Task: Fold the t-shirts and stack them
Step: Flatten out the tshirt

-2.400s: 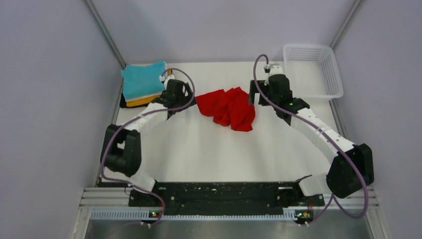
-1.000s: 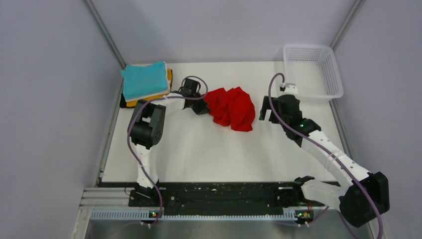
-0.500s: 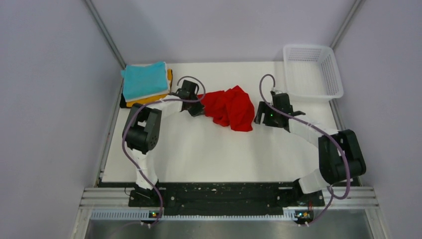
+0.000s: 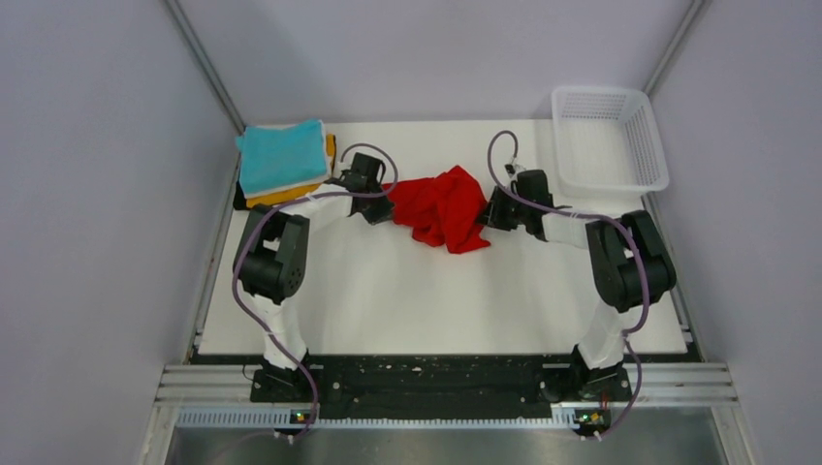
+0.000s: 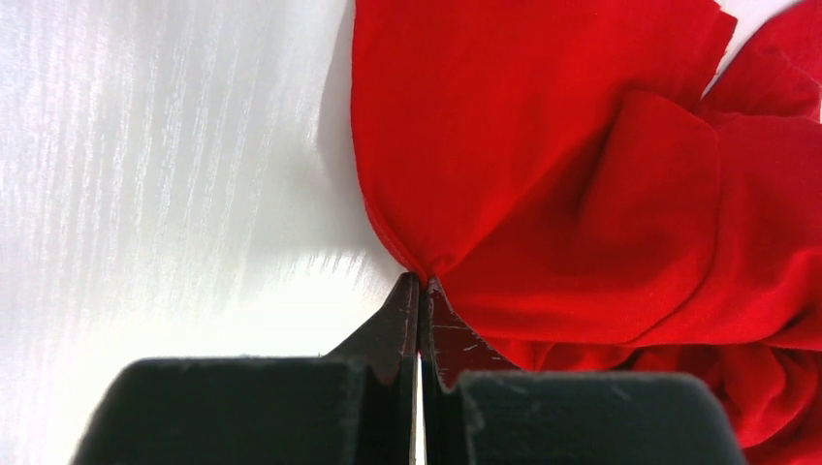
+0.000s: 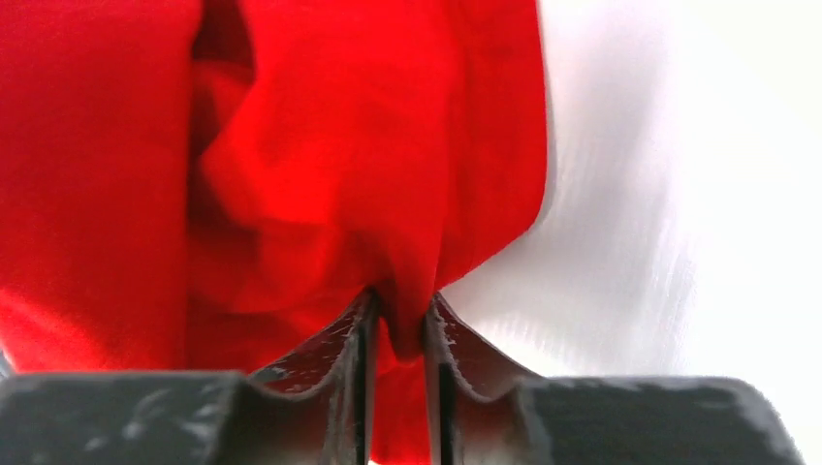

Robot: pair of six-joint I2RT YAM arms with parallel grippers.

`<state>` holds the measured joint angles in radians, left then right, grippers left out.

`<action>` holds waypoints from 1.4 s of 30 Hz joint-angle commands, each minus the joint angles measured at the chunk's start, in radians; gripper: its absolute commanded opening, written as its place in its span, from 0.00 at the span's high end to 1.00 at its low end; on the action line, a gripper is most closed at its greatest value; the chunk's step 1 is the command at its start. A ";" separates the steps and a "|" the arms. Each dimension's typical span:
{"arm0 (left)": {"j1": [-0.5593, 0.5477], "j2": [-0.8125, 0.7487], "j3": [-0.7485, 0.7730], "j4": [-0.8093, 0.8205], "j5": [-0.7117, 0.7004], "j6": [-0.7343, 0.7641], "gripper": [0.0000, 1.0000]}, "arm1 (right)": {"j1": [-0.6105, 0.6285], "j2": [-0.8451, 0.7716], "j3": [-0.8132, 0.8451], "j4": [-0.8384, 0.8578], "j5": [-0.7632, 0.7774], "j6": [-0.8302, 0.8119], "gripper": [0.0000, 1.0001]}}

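Note:
A bright red t-shirt (image 4: 444, 206) lies crumpled at the middle of the white table (image 4: 407, 300). My left gripper (image 4: 386, 211) is at its left edge. In the left wrist view the jaws (image 5: 421, 283) are pressed together on a pinch of the red cloth (image 5: 543, 165). My right gripper (image 4: 490, 211) is at the shirt's right edge. In the right wrist view it (image 6: 399, 305) is shut on a thick fold of red cloth (image 6: 339, 145) that bulges between the fingers. A stack of folded t-shirts (image 4: 283, 160), turquoise on top, sits at the back left.
A white mesh basket (image 4: 601, 91) stands at the back right corner. Grey walls close in both sides of the table. Both arms reach low across the table towards its middle, their cables looping above them.
My right gripper came left to the shirt's right edge and closed from open onto a fold. The left gripper also closed from open onto a pinch, and the shirt's left edge has drawn slightly leftward.

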<state>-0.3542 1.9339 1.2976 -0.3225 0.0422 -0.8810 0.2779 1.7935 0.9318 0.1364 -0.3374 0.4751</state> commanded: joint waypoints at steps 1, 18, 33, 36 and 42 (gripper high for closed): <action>0.007 -0.068 0.002 -0.016 -0.033 0.033 1.00 | -0.002 -0.006 0.027 0.145 -0.065 0.012 0.86; 0.051 -0.487 0.036 0.100 -0.372 0.261 1.00 | -0.004 -0.472 0.222 -0.354 0.472 -0.354 1.00; 0.049 -1.109 0.015 0.401 -0.270 0.572 1.00 | -0.004 -0.800 0.623 -0.441 0.069 -0.459 1.00; 0.049 -1.194 0.031 0.411 -0.228 0.595 1.00 | -0.004 -0.854 0.680 -0.467 0.004 -0.452 1.00; 0.049 -1.237 0.119 0.402 -0.181 0.627 1.00 | -0.004 -0.927 0.735 -0.508 -0.125 -0.469 1.00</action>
<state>-0.3065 0.6857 1.3556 0.0334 -0.1871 -0.3065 0.2779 0.9035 1.6310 -0.3511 -0.3511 0.0280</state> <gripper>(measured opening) 0.011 0.011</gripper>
